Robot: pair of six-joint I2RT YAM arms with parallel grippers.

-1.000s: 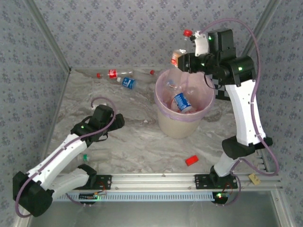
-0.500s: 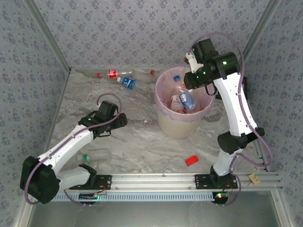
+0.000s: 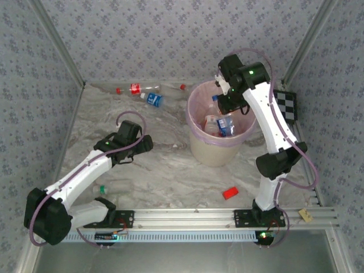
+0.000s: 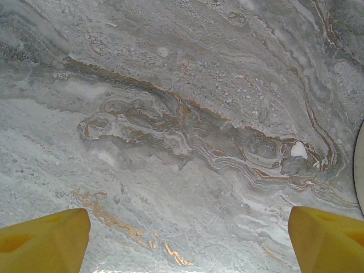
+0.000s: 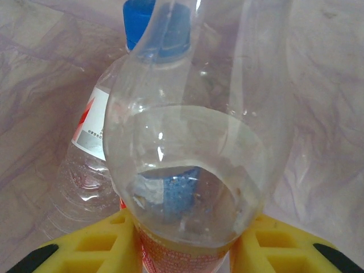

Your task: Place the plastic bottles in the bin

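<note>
- Right gripper (image 5: 185, 253) is clamped on a clear, thin-walled bottle (image 5: 187, 182), held low inside the bin (image 3: 199, 149) mouth.
- Left gripper (image 4: 183, 239) is held apart above the bare marbled table (image 4: 170, 114).
- Risk judged: the crinkly pink liner (image 5: 318, 114) may be snagged on withdrawal, tipping the light bin.
- Further bottles (image 3: 149, 98) are seen lying along the far edge.

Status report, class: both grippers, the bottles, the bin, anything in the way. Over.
Left gripper open over table. Right gripper shut on bottle, over bin. More bottles by back wall.
</note>
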